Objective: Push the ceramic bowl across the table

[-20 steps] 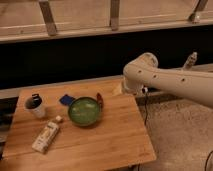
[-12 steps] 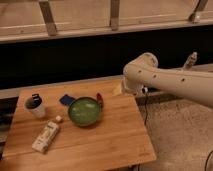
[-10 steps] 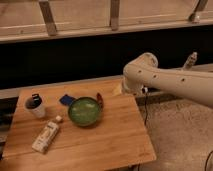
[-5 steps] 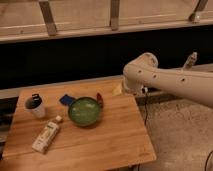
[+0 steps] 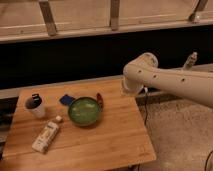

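ceramic bowl [image 5: 85, 111] sits on the desk [image 5: 115, 137], roughly centre, slightly toward the far edge; inside shows only glossy green glaze
white cup [image 5: 35, 106] with black handle stands upright near the far-left corner, well apart from the bowl; can't tell what's in it, interior is dark
bowl look: round, shallow, widest item on the desk, green with a darker rim, sitting flat and level
around it: blue flat item [image 5: 66, 100] just beside the bowl's far-left rim, small red item [image 5: 100, 100] at its far-right rim, touching or nearly so, can't tell which
pale bottle [image 5: 46, 136] lies on its side front-left of the bowl, near but apart
white arm [image 5: 165, 82] comes in from the right, its rounded joint hanging over the desk's far-right corner, not touching the bowl
claw [image 5: 190, 60] looks to be at the end of the arm, over the desk's far-right corner and well apart from the bowl; released or clenched: can't tell
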`<state>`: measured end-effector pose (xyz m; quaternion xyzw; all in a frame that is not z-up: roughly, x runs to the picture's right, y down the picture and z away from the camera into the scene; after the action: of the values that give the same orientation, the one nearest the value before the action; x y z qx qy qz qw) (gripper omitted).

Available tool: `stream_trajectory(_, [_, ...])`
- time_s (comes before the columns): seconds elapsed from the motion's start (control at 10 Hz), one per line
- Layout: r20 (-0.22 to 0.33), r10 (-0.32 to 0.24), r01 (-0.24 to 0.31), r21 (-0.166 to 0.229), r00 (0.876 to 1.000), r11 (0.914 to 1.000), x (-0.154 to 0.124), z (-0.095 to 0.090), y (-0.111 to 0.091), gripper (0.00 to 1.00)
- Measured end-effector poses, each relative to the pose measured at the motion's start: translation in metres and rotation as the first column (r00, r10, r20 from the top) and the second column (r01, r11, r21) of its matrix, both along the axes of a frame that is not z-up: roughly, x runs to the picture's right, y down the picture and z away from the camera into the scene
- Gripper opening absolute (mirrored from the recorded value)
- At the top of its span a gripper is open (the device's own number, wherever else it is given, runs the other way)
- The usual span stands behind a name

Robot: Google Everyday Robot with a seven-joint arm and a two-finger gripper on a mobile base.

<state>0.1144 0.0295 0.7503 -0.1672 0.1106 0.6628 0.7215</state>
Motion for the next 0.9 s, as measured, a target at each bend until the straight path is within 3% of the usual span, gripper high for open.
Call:
stream_trajectory(0.2, [0.016,-0.034,0.034,0.014,0.999,0.9993,-0.001,0.003,-0.004,0.04])
stream_trajectory(0.3, [0.037,-0.072,0.072,0.021,0.997,0.9972,-0.008,0.009,-0.007,0.00])
stream_trajectory(0.6, [0.126,-0.153,0.151,0.029,0.980,0.9881,-0.051,0.046,-0.008,0.00])
stream_trajectory(0.9, [0.173,-0.171,0.173,0.004,0.970,0.9849,-0.063,0.072,0.008,0.00])
